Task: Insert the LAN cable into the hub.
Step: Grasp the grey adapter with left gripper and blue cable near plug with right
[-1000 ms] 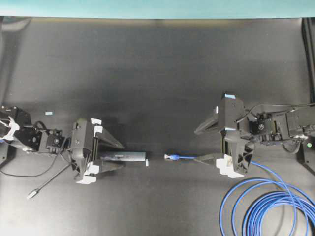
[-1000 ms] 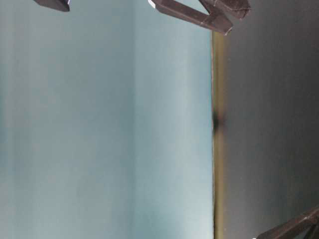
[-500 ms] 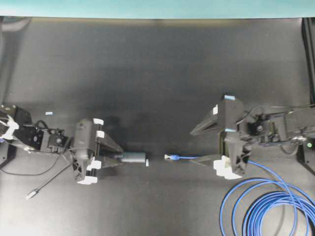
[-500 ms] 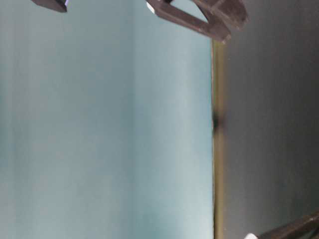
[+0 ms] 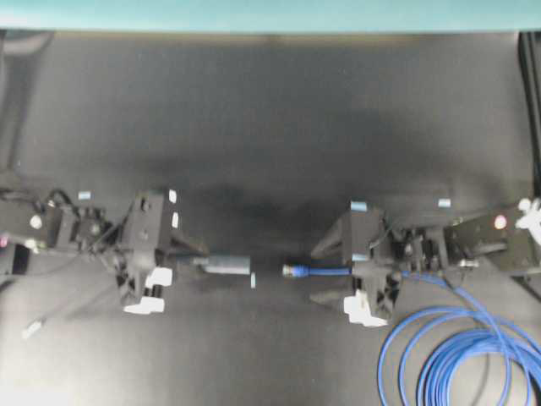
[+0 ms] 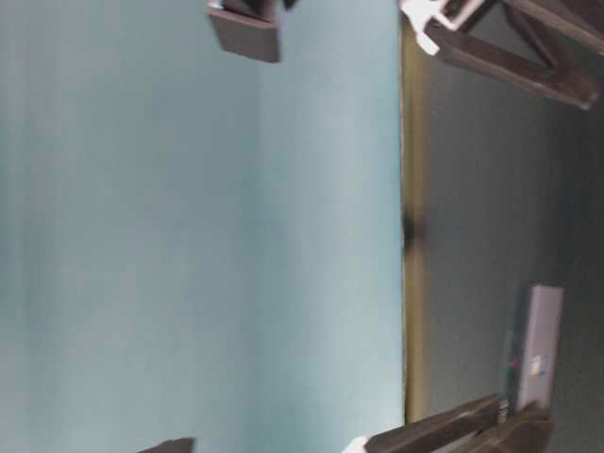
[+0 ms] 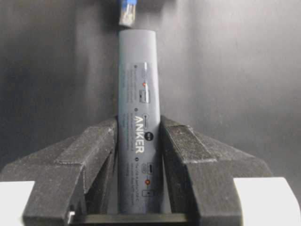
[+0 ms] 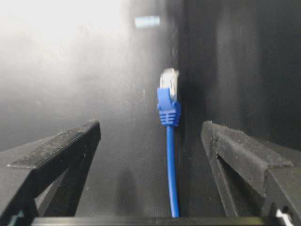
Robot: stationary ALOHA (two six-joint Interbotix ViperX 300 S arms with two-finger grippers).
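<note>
Overhead view: the left gripper [image 5: 196, 261] is clamped on one end of the slim grey metallic hub [image 5: 226, 266], whose free end points toward the right gripper [image 5: 325, 272]. That gripper stands wide, its black fingers either side of the long bright-blue LAN cable [image 5: 325, 271]; the cable's plug lies just ahead of its fingertips, near the hub's end but apart from it, and its loops lie behind the gripper on the black table [image 5: 270, 127].

Table-level view: the hub [image 6: 536, 344] lies on the table, dark gripper fingers beside it.

Left wrist view: the hub [image 7: 139, 108] sits pinched between the fingers [image 7: 186, 150], reaching forward; the plug [image 7: 127, 12] lies just beyond its tip.

Right wrist view: the cable [image 8: 169, 127] runs straight out between the spread fingers [image 8: 235, 146], touching neither.
</note>
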